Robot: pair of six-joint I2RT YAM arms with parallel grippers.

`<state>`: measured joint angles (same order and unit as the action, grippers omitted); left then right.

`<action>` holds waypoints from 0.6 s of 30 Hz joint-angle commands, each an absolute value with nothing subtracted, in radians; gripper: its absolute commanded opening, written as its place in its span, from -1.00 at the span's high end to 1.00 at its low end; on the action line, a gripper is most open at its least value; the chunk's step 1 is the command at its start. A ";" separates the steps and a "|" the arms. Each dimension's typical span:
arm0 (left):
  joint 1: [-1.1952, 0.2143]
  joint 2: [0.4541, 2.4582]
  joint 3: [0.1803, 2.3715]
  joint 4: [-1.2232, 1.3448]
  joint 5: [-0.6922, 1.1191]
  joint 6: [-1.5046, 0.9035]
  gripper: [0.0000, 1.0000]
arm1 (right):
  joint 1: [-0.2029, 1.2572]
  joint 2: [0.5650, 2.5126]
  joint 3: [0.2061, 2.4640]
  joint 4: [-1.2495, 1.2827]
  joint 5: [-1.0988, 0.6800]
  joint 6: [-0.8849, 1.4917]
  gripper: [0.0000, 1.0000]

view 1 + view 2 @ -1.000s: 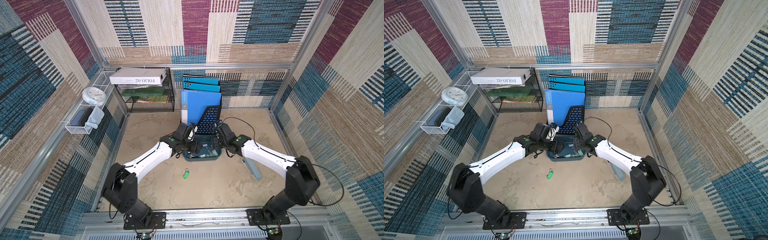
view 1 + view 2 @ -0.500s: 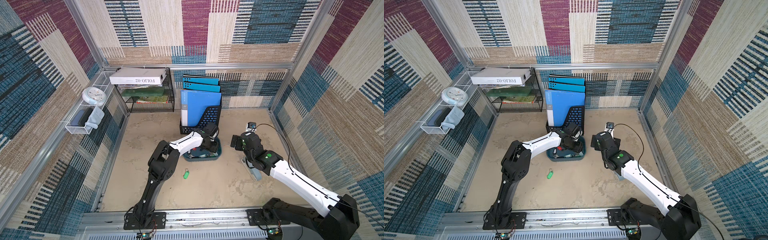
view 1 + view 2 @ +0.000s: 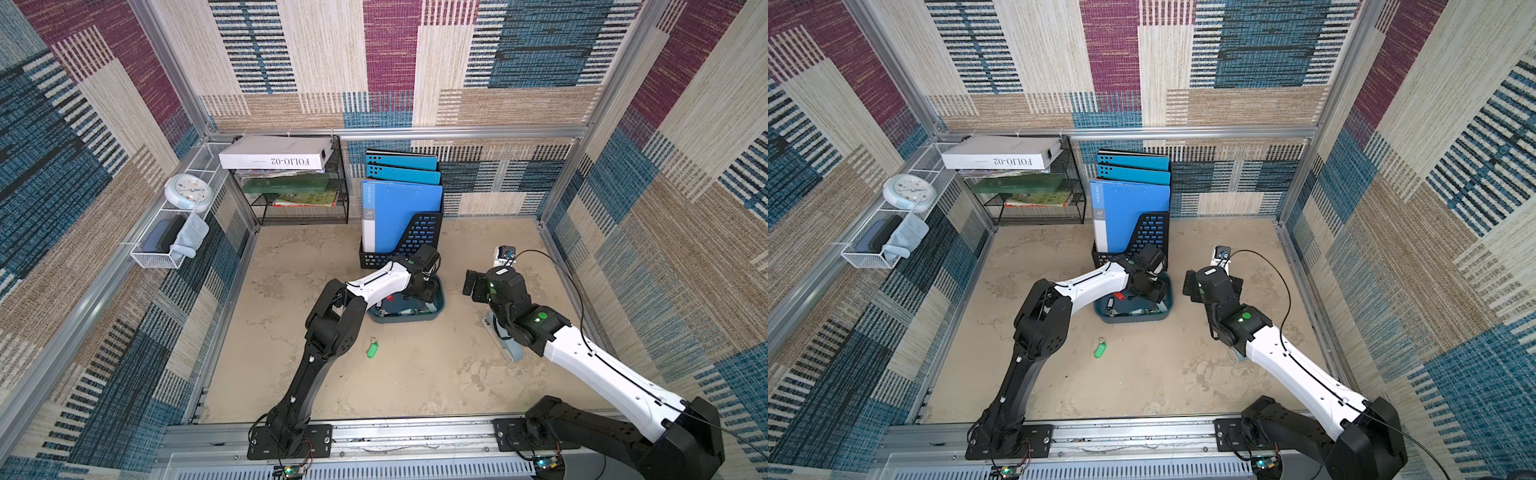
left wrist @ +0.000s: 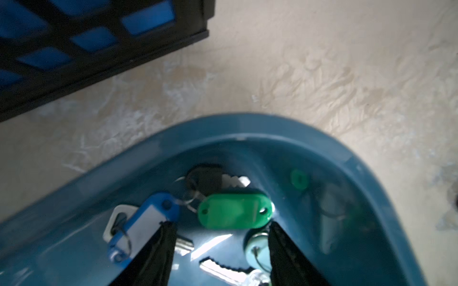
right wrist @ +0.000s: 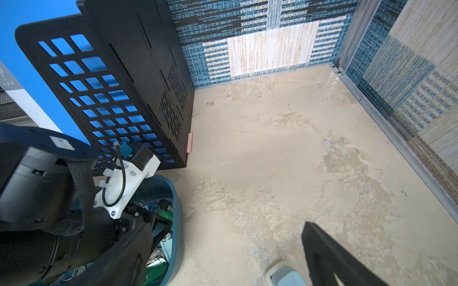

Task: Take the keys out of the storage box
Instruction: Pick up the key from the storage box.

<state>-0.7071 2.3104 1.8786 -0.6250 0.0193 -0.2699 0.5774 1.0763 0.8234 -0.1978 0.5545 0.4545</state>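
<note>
Leftmost, one green-tagged metal key [image 3: 372, 347] lies loose on the beige worktop [image 3: 415, 382]. Beside it, the left end effector [image 4: 220, 227], spread, hangs inside the shallow dark teal plastic storage box [image 4: 247, 126] over the other tagged keys [image 4: 235, 210]. The right end effector [image 3: 1212, 286] hovers spread, empty, just right of the box.

Beige floor [image 3: 415, 374]: storage box [image 3: 404, 320], green-tagged key [image 3: 372, 348]

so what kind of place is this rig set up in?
Probably a mock office corner in a carpet-walled test cell: a black file holder with blue folders, a mesh rack of papers, and a clock on a wire wall shelf.
</note>
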 commanded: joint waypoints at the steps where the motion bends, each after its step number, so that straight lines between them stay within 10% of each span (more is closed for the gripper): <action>1: -0.703 2.345 1.929 -0.630 -0.020 -0.261 -0.11 | 0.577 1.085 0.825 -0.155 0.530 0.442 -0.98; 6: -0.703 2.391 1.978 -0.637 -0.006 -0.250 -0.02 | 0.578 1.091 0.824 -0.145 0.511 0.437 -0.99; 18: -0.704 2.336 1.970 -0.666 -0.040 -0.242 0.98 | 0.577 1.069 0.801 -0.128 0.496 0.438 -0.99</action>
